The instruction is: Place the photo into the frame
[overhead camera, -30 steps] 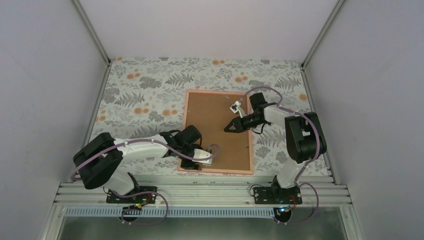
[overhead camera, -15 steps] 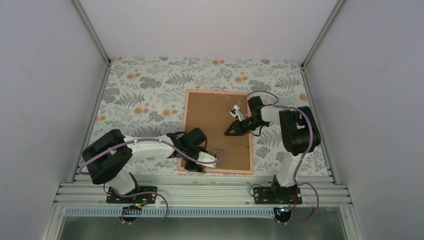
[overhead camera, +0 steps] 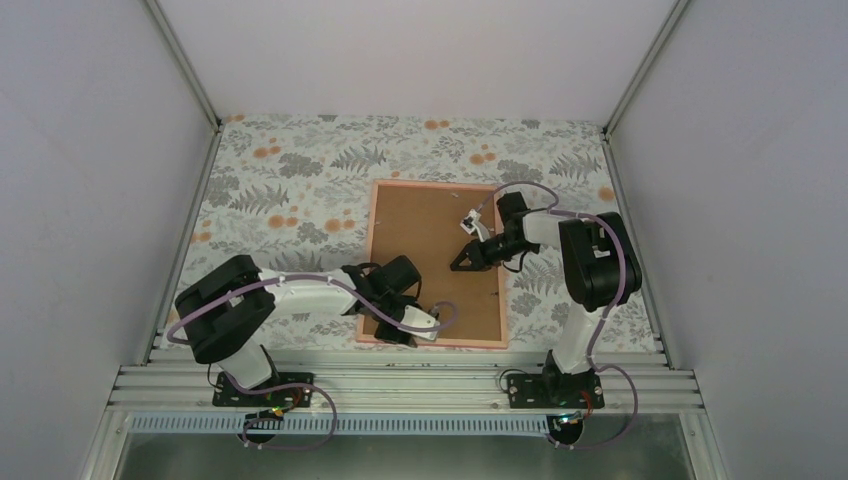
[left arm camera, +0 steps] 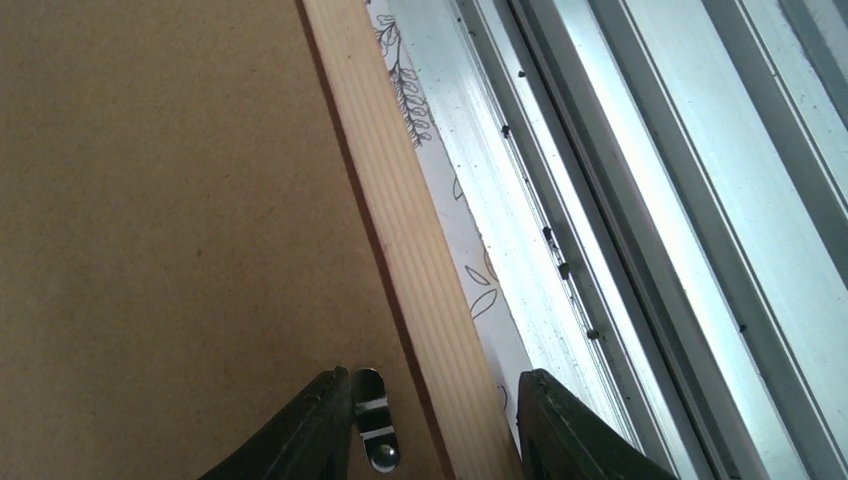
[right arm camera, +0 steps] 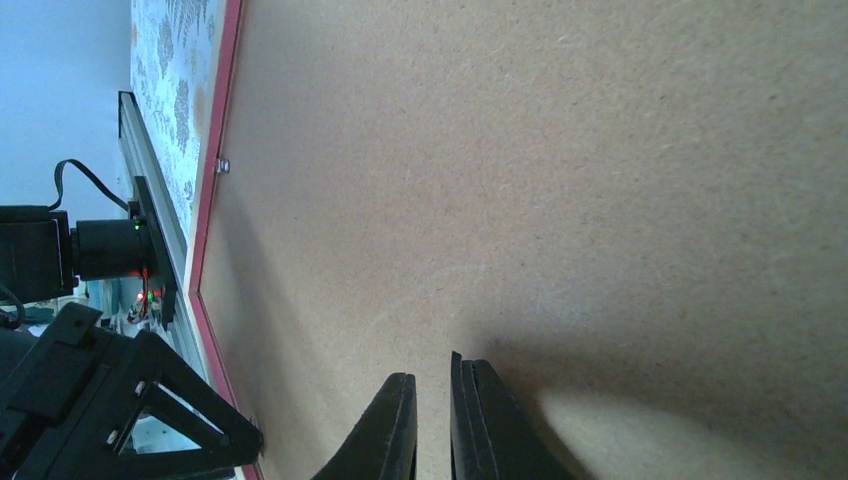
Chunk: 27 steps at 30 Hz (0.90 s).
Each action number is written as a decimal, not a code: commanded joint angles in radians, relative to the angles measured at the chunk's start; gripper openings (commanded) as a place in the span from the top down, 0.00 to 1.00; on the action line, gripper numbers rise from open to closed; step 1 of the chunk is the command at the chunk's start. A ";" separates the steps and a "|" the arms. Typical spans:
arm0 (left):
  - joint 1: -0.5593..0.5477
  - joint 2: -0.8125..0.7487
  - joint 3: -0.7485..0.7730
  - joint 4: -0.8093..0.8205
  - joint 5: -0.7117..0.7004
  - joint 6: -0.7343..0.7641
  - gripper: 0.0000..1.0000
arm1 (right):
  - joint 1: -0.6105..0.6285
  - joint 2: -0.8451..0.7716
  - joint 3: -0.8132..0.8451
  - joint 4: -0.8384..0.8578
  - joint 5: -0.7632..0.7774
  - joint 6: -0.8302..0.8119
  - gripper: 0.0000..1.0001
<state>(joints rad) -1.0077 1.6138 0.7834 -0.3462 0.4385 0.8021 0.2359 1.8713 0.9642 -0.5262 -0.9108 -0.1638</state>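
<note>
Looks like the closing-up step; finds the frame [overhead camera: 436,183] lying back-up on the flowered counter [overhead camera: 290,180], with the brown backing board [overhead camera: 425,240] filling it edge to edge; shows no photo anywhere, so presumably under the board, though cannot tell. Has the left pincer [left arm camera: 432,400] partly open at the near rail, straddling the pale wooden edge, with a small metal turn tab [left arm camera: 371,420] just inside one finger. Has the right pincer [right arm camera: 432,385] pressed almost together, pinching nothing, tips low over the board toward its right side, seemingly holding it flat; cannot tell whether touching. Calls next for nudging that tab outward to the frame's edge, with the frame kept from sliding toward the counter's aluminium edge rail [left arm camera: 640,200].
</note>
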 commanded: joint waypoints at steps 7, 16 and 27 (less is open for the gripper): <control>-0.033 0.074 -0.022 -0.077 -0.056 0.066 0.66 | -0.016 -0.009 -0.023 0.033 0.039 -0.012 0.89; -0.035 0.029 -0.035 -0.092 -0.085 0.090 0.79 | -0.016 -0.027 -0.038 0.043 0.034 -0.015 0.90; 0.033 -0.171 0.052 -0.101 -0.082 -0.039 0.44 | -0.013 -0.117 -0.025 0.037 -0.012 -0.021 0.86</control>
<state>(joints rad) -1.0164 1.5307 0.7872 -0.4152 0.3706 0.8215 0.2276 1.8332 0.9329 -0.4911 -0.9070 -0.1642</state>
